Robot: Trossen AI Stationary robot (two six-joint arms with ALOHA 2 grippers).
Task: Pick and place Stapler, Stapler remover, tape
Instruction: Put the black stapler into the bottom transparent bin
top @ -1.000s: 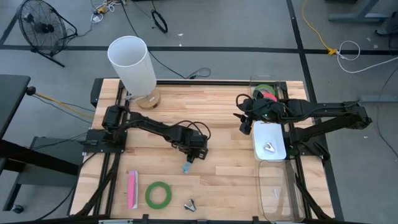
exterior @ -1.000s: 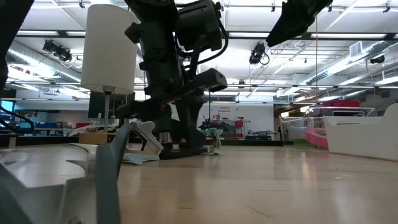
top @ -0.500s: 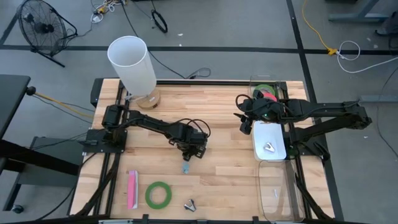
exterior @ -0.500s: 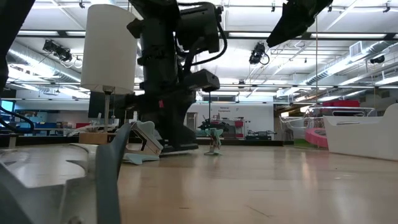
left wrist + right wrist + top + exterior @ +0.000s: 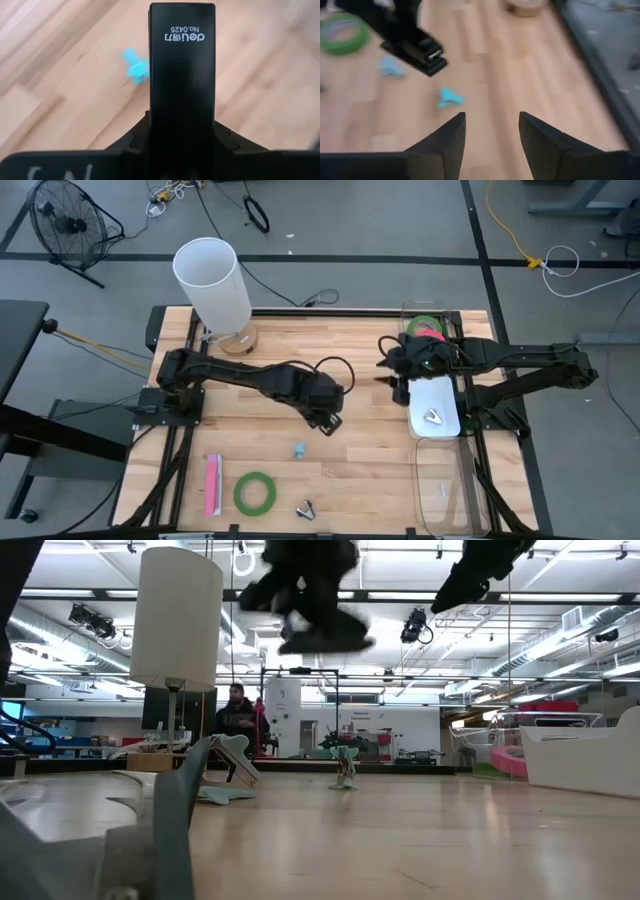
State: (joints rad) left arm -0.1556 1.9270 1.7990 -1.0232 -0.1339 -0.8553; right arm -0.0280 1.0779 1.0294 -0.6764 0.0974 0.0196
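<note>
Wooden planks make up the surface (image 5: 360, 370), which is seen from above with both dark arms over it. Near the centre, the left gripper (image 5: 325, 415) is closed on a black stapler (image 5: 182, 75); in the left wrist view the stapler is seen clamped between the fingers and pointing forward, raised above the wood. Below it, toward 6 o'clock, a small blue stapler remover (image 5: 299, 449) lies on the surface. A green tape roll (image 5: 255, 492) lies near the front edge at about 7 o'clock, with a pink flat object (image 5: 212, 484) just beside it and a small metal clip (image 5: 305, 509) near its other side. At about 2 o'clock the right gripper (image 5: 397, 377) is held above the surface, beside a white tray (image 5: 445, 395); its fingers (image 5: 447, 135) are seen apart with nothing between them. Behind this tray a clear container (image 5: 415, 312) holds a green and a red-pink tape roll (image 5: 428, 331). A white lamp (image 5: 212, 285) stands at 11 o'clock.
</note>
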